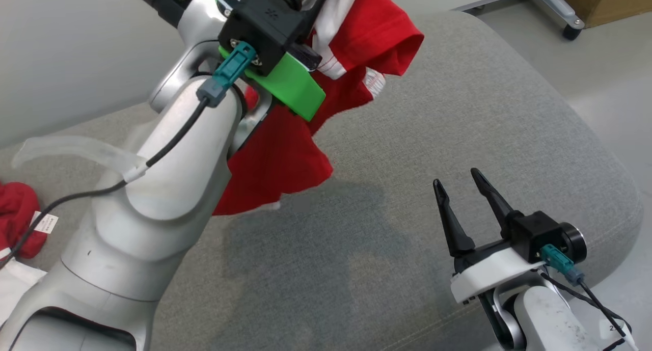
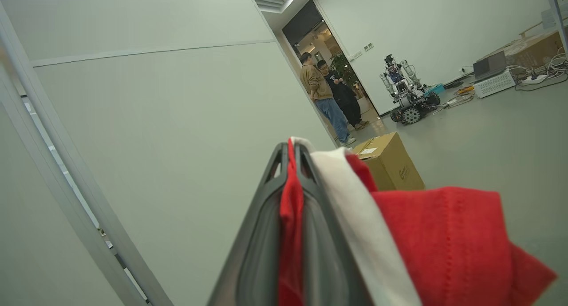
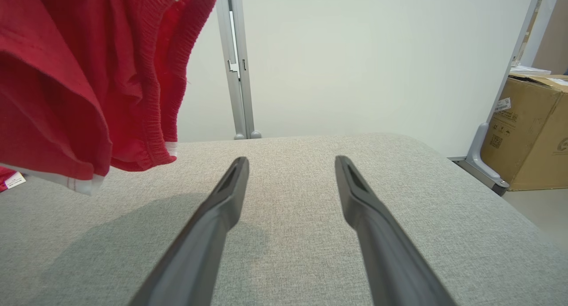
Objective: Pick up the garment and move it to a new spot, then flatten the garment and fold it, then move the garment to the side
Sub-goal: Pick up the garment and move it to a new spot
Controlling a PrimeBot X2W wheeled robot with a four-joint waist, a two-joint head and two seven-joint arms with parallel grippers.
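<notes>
Red garment (image 1: 285, 157) hangs at 12 o'clock in the head view, pinched tight in the left gripper (image 2: 293, 148) above the grey cushion (image 1: 458, 101). Right gripper (image 1: 456, 177) sits at 4 o'clock, fingers wide and empty. Can't tell what's in the cardboard box (image 3: 532, 133) at 2 o'clock.

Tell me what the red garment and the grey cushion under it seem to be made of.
The garment looks like soft knitted cloth, perhaps cotton, matte: a ribbed edge and loose folds show. The cushion seems covered in woven upholstery fabric, matte grey, with a fine speckled weave; its filling is hidden.
</notes>
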